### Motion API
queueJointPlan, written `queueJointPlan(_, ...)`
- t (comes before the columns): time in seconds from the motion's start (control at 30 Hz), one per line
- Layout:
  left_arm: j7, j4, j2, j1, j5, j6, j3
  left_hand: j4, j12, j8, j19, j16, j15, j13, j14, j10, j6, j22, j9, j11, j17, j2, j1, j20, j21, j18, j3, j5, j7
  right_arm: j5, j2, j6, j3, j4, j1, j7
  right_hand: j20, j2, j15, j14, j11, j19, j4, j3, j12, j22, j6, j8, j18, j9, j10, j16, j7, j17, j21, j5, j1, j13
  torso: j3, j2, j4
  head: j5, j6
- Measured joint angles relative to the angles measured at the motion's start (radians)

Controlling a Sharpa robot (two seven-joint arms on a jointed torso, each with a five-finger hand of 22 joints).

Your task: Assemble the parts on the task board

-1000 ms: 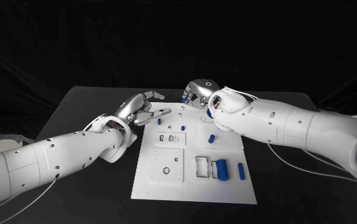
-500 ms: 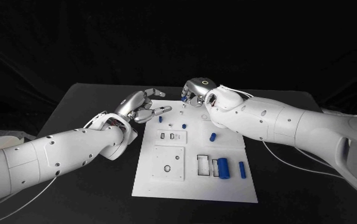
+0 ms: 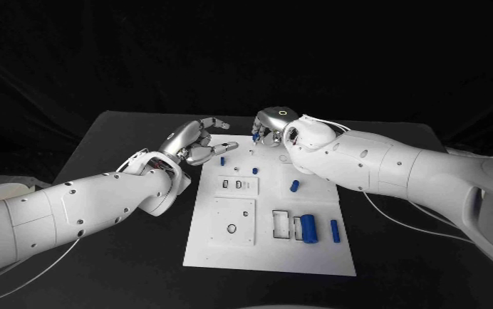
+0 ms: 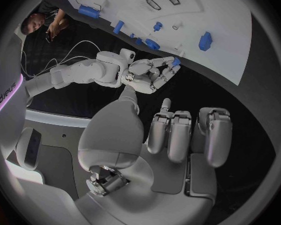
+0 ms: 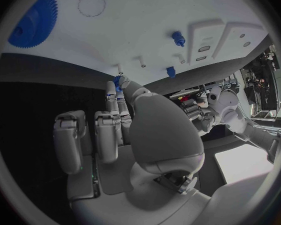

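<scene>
The white task board lies in the middle of the table. Blue parts on it include a small peg, another peg, a short piece and a thick cylinder beside a thin bar. My right hand hovers over the board's far edge and pinches a small blue part between thumb and fingertip. My left hand hangs over the board's far left corner, fingers apart and holding nothing. The left wrist view shows the right hand with the blue part at its fingertips.
A blue gear lies flat on the board, with an upright blue peg further along. Recessed white slots and a rectangular frame mark the board's middle. Black table surrounds the board.
My left hand has stayed where it was. My right hand has stayed at the far edge with the blue part.
</scene>
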Motion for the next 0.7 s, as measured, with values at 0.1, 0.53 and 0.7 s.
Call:
queueJointPlan(0.1, 0.0, 0.0, 0.0, 0.0, 0.0, 0.0, 0.0, 0.0, 0.0, -0.004, 0.0, 0.0, 0.0, 0.0, 0.0, 0.0, 0.004, 0.0, 0.0, 0.0, 0.0, 0.0, 0.0, 0.0, 0.0, 0.0, 0.0, 0.0, 0.004, -0.002, 0.001, 0.013, 0.0, 0.0, -0.001, 0.0, 0.0, 0.0, 0.0, 0.0, 0.0, 0.0, 0.0, 0.0, 0.0, 0.0, 0.0, -0.002, 0.0, 0.005, 0.0, 0.0, 0.0, 0.0, 0.0, 0.0, 0.0, 0.0, 0.0, -0.001, 0.0005, -0.001, 0.0)
queueJointPlan(0.53, 0.0, 0.0, -0.005, 0.0, 0.0, -0.001, 0.0, 0.0, 0.0, -0.004, 0.0, 0.0, 0.0, 0.0, 0.0, 0.0, 0.004, 0.0, 0.0, 0.0, 0.0, 0.0, 0.0, 0.0, 0.0, 0.0, 0.0, 0.0, 0.004, -0.005, 0.006, 0.041, 0.0, -0.009, -0.004, -0.001, 0.0, -0.004, 0.0, 0.0, 0.004, 0.0, 0.0, 0.0, 0.0, 0.0, -0.003, -0.006, 0.0, 0.004, -0.004, 0.0, 0.0, 0.0, 0.0, 0.0, -0.004, 0.0, -0.0003, -0.001, 0.0011, -0.003, 0.0)
queueJointPlan(0.7, 0.0, -0.001, -0.005, 0.0, 0.0, -0.001, 0.0, 0.0, 0.0, -0.004, 0.0, 0.0, 0.004, 0.0, 0.004, 0.0, 0.007, 0.0, 0.0, 0.0, 0.0, 0.0, 0.0, 0.0, 0.0, 0.0, 0.0, 0.0, 0.0, -0.005, 0.01, 0.044, 0.001, -0.016, -0.004, -0.001, 0.0, -0.004, 0.0, 0.0, 0.0, 0.0, 0.003, 0.003, 0.0, 0.0, -0.004, -0.007, 0.0, 0.002, -0.007, 0.0, 0.0, 0.0, 0.0, 0.0, -0.004, 0.0, -0.001, 0.0, 0.0011, -0.004, 0.0)
